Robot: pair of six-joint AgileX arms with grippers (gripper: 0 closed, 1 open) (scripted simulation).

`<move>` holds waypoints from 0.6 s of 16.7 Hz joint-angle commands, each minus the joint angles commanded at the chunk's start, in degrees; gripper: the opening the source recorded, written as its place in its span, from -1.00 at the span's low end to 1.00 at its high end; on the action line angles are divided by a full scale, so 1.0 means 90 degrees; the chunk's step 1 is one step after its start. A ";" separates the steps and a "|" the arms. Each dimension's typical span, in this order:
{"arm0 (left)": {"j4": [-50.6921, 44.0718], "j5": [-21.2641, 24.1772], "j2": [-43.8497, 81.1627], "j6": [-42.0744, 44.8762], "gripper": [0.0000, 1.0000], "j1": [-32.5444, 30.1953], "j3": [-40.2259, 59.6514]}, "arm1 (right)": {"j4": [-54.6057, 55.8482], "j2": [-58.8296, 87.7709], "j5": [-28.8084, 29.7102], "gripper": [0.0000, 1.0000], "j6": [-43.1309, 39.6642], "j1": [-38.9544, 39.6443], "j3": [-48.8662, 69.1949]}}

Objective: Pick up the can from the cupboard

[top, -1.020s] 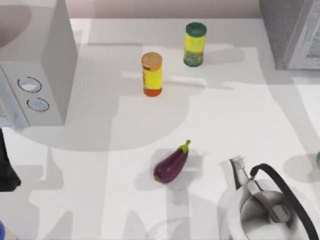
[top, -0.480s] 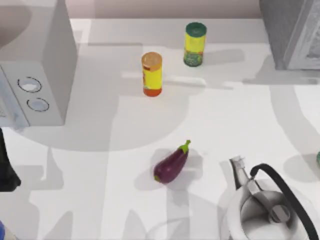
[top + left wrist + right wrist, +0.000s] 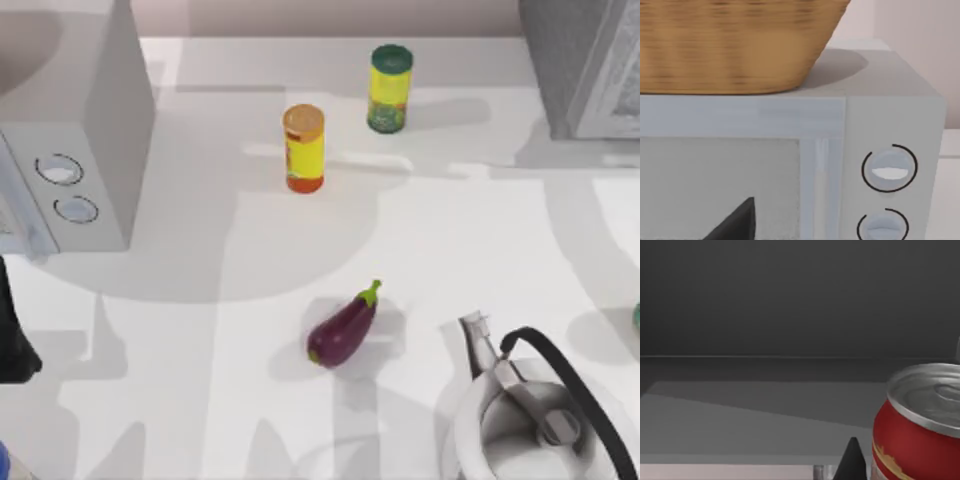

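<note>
The red can [image 3: 917, 425] is upright in front of the dark floor of the cupboard [image 3: 790, 305], its silver lid facing up, as the right wrist view shows. A dark fingertip of the right claw [image 3: 852, 460] rises just beside the can, not touching it; whether that claw is released or clenched cannot be told. In the top view the cupboard [image 3: 585, 65] is the grey box at the far right corner of the bench [image 3: 450, 230].

The left arm is parked at the left edge of the bench, where a dark part of it [image 3: 12, 335] shows near the front. Its wrist camera faces the microwave [image 3: 790, 165], with a woven basket [image 3: 735, 45] resting on top; a dark tip of the left claw [image 3: 735, 220] shows low in front of the door, its state impossible to tell.

On the open bench, an orange-capped yellow canister [image 3: 303, 148] and a green-capped yellow canister [image 3: 389, 88] stand upright toward the far edge. An eggplant [image 3: 343, 328] lies near the middle, and a metal kettle [image 3: 535, 415] sits at the near right corner.
</note>
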 joint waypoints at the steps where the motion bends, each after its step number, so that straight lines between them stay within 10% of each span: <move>1: 0.0000 0.0000 0.0000 0.0000 1.00 0.0000 0.0000 | 0.0099 -0.0194 -0.0069 -1.00 -0.0004 -0.0057 -0.0336; 10: 0.0000 0.0000 0.0000 0.0000 1.00 0.0000 0.0000 | 0.1740 -0.3256 -0.1043 -1.00 -0.0032 -0.0972 -0.5311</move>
